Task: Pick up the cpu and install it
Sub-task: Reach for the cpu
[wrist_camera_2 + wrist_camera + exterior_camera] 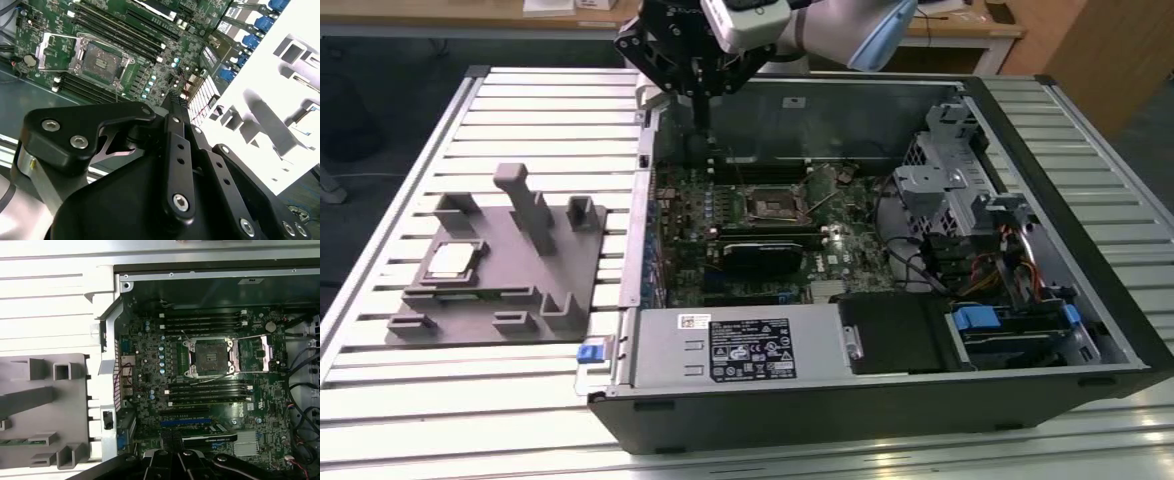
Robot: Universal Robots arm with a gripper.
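We see the cpu (450, 262) lying flat in its grey holder (520, 300) on the desk (400, 400), left in the exterior view, its top exposed for grasping. The fingers (703, 115) hang at upper centre over the case (854, 400), seemingly pressed together and empty; the socket (209, 357) lies open, ready.

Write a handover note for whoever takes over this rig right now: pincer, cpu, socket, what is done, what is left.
The pincer hangs over the far edge of the open case, above the motherboard, and does not hold the cpu.
The cpu lies in the grey holder, at the exterior view's left of the case.
The socket is empty, with its frame flipped open.
Done: nothing shows yet.
Left: both the pick and the install.
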